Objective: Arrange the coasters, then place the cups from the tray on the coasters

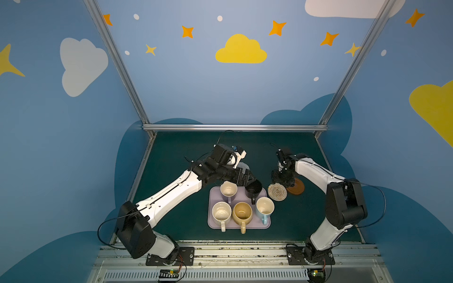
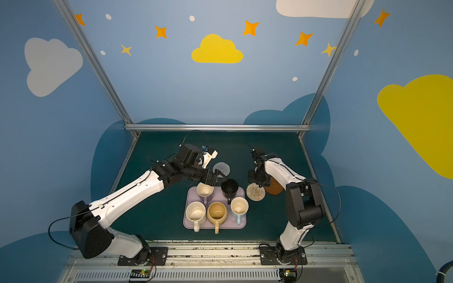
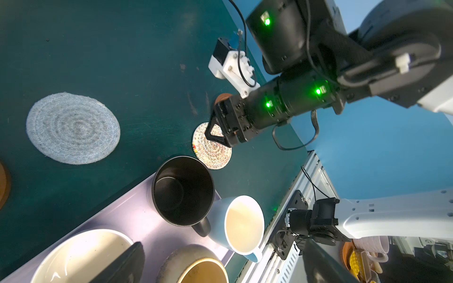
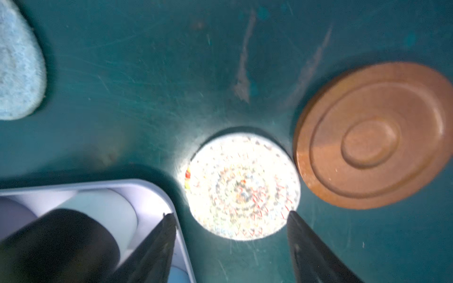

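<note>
right pincer [image 4: 230, 214] spread over the beige woven coaster [image 4: 242, 186]; all five mugs sit in the tray.
the dark green table [image 1: 171, 152] carries the lilac tray [image 1: 209, 215], which holds the cream speckled mug [image 1: 221, 213], mustard mug [image 1: 242, 213] and light blue mug [image 1: 264, 207] along its near side, and the lavender mug [image 1: 228, 190] and black mug [image 1: 253, 190] at the far side, all upright. the brown wooden coaster [image 1: 297, 188] lies just beside the beige woven coaster, right of the tray; the grey woven coaster [image 2: 221, 167] lies farther back. the left pincer [image 2: 217, 180] hangs wide and empty over the tray's far edge, between the lavender mug and black mug. the right pincer's jaws stand apart, gripping nothing; whether they touch the coaster cannot be told.
</note>
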You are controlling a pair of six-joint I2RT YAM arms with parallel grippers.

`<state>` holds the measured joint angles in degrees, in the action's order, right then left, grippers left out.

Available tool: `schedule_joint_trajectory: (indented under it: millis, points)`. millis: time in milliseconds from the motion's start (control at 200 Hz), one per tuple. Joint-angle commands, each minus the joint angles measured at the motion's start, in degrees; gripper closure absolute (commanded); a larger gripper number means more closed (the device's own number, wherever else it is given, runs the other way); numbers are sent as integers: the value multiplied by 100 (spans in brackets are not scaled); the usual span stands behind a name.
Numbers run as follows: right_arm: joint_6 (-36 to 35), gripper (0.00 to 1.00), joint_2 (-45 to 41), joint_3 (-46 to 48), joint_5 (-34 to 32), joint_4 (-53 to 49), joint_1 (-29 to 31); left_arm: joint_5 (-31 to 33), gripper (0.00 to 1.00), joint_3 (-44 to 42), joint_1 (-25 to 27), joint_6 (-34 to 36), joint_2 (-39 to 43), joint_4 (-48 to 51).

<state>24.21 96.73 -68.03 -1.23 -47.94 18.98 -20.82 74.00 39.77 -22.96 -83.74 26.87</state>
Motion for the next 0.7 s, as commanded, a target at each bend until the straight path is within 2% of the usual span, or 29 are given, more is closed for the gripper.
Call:
schedule_joint_trajectory:
  millis: [0,125,320,546,696]
  points:
    - [303,30,-174,430,84,-236,-18,-42,0,-112,-39,-9,210,-15]
    - [448,30,-216,701,131,-167,-22,147,0,-84,-56,-56,262,25]
    - [589,29,-147,923,141,75,-20,49,0,-70,-57,-67,271,-47]
    - [801,32,-64,1015,314,443,0,45,0,-61,-66,-84,257,-17]
    - [960,30,-75,1179,351,628,-7,51,0,-107,-75,-111,294,-8]
